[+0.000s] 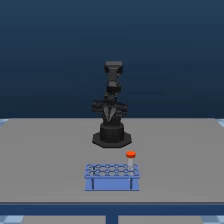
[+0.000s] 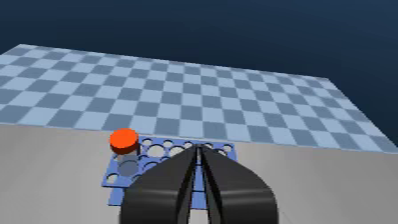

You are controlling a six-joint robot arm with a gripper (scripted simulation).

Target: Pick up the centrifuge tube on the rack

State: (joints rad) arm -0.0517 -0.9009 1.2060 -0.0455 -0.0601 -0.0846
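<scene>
Exterior view first: arm (image 1: 111, 107) sits folded up over its base in the middle of a grey table (image 1: 45, 160), well back from the rack (image 1: 112, 176). The rack is the low blue thing near the table's front edge, and the tube (image 1: 131, 159) stands upright in a hole at the rack's far corner, on the exterior view's right, orange cap poking above the grid. From this angle I can't really make out the gripper, it blends into the arm.

Wrist view: gripper (image 2: 198, 148) fills the lower part of the shot, two dark fingers (image 2: 164, 187) pressed together with only a hairline seam between them, so it's closed and holding nothing. Past the tips you see the rack's holes and the tube's cap beside them, not lined up with the jaws yet. Checkered floor beyond the table.

My take on the grab: the tube looks like light, thin plastic, fairly stiff but smooth and probably slippery, so no need to squeeze hard. I'd open up, come down over it and pinch just under the cap, since the cap's lip should stop it sliding out, then lift straight up out of the hole.
</scene>
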